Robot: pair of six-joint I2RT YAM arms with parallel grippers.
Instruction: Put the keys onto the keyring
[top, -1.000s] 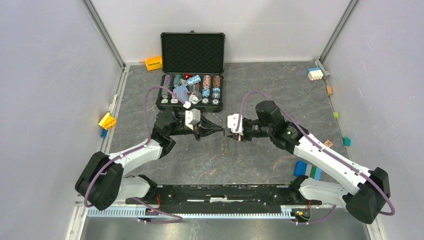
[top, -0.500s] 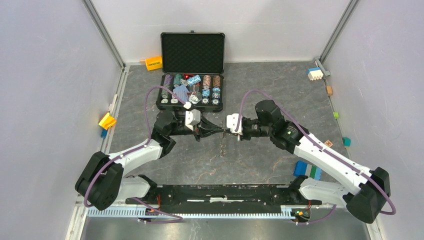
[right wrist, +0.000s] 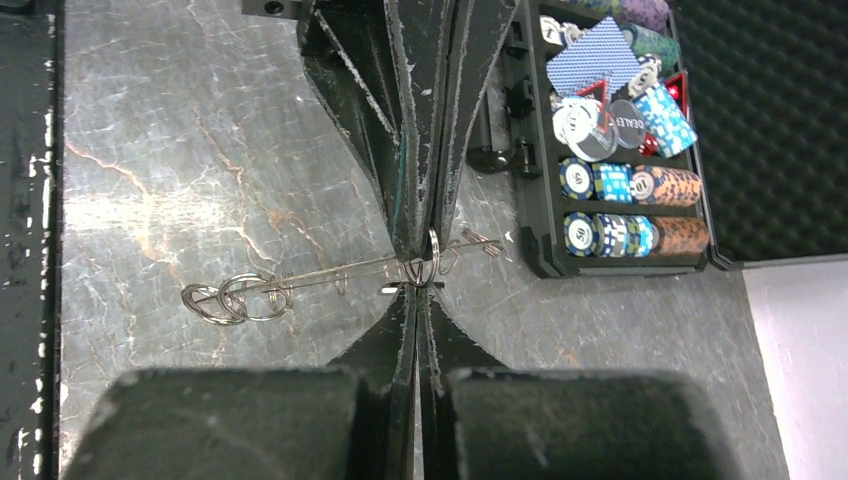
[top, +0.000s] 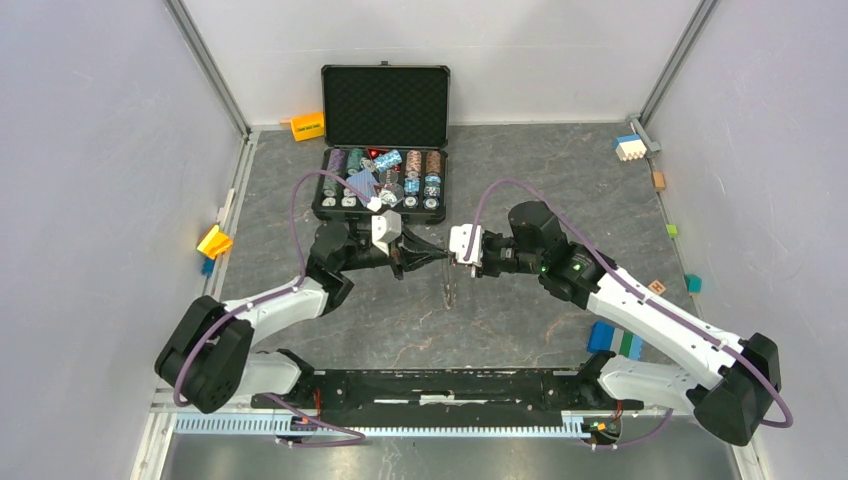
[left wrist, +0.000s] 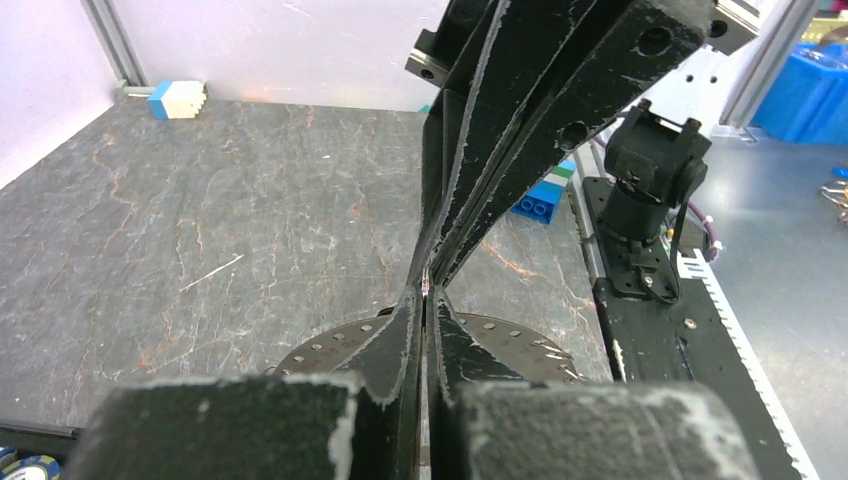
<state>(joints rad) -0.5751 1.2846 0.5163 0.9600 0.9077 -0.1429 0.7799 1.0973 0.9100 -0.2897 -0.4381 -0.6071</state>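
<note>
Now right jaws closed instead of parted, tip to tip with left jaws clamped on wire keyring (right wrist: 228, 298).

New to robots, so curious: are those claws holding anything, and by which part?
The left claw and right claw both seem to pinch the thin wire keyring near its small loop.
</note>
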